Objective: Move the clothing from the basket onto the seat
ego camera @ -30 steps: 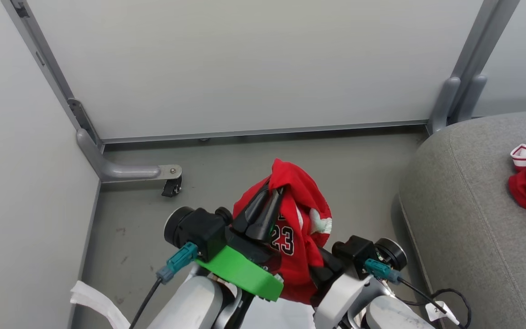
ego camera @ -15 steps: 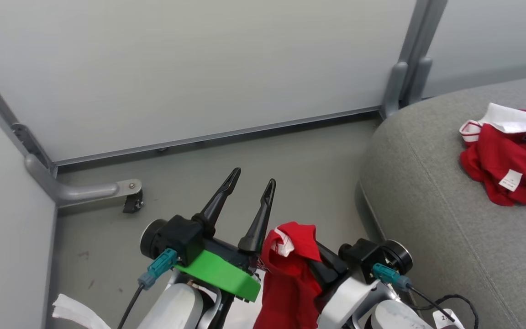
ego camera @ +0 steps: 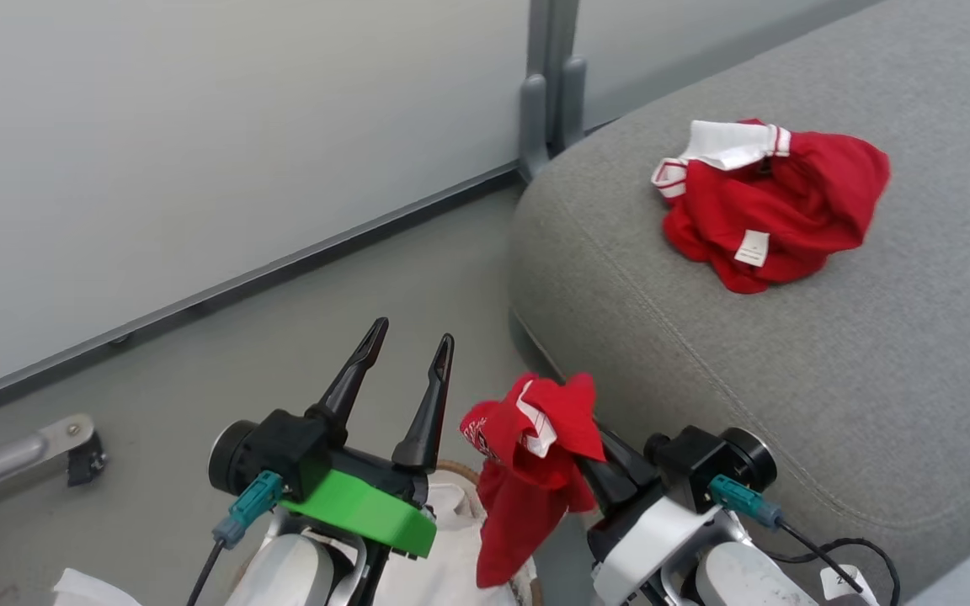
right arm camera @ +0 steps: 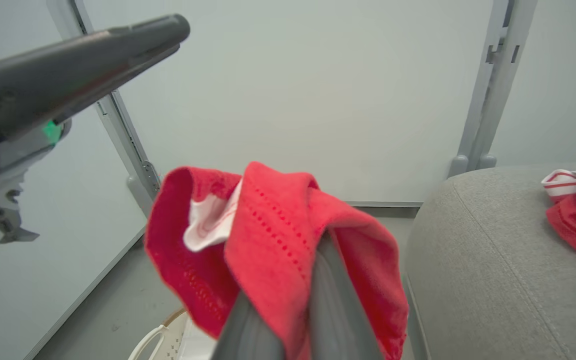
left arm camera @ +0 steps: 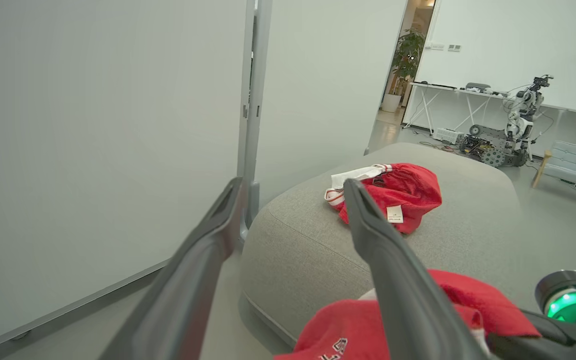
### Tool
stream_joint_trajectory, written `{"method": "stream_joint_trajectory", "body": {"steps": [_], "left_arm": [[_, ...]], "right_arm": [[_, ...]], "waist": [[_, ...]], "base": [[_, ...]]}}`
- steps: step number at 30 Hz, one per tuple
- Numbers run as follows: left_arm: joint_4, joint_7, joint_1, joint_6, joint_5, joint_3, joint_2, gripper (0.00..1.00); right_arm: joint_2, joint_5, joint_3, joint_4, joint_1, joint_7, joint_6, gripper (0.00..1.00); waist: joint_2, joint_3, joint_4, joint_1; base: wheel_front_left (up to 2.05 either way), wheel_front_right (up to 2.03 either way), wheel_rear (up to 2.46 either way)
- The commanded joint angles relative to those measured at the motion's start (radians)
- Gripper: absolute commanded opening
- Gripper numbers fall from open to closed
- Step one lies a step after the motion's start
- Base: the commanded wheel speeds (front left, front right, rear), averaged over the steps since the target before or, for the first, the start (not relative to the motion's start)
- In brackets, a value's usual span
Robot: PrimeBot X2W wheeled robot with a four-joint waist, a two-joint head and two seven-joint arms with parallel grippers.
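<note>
Beside the seat (ego camera: 704,362), toward which the head view has swung since half a second ago, the right hand (ego camera: 601,461) stays pinched shut on a red garment (ego camera: 527,446). The left hand (ego camera: 413,332) spreads wide, empty. A second garment (ego camera: 775,202) lies on the seat, its white tag unreadable.

Red jersey (ego camera: 527,480) hanging bunched beside grey seat (ego camera: 788,379), second red garment (ego camera: 775,202) crumpled on it

A large light grey woven-fabric sofa cushion (ego camera: 788,362) stands on the smooth grey floor (ego camera: 300,337); a crumpled bright red garment with white trim (ego camera: 780,210) lies on its top, apart from the rounded corner
</note>
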State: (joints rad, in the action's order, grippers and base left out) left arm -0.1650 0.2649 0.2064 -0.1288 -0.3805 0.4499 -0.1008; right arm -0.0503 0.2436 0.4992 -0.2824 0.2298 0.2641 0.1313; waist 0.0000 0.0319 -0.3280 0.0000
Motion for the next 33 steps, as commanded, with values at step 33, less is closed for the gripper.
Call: {"method": "stream_joint_trajectory", "body": {"steps": [33], "left_arm": [[0.001, -0.001, 0.051, -0.004, 0.005, 0.032, -0.171, 1.0]], "right_arm": [[-0.396, -0.23, -0.314, 0.086, 0.835, 0.0, -0.001, 0.0]], "waist": [[0.0, 0.341, -0.187, 0.0]], "base": [[0.0, 0.0, 0.0]]}}
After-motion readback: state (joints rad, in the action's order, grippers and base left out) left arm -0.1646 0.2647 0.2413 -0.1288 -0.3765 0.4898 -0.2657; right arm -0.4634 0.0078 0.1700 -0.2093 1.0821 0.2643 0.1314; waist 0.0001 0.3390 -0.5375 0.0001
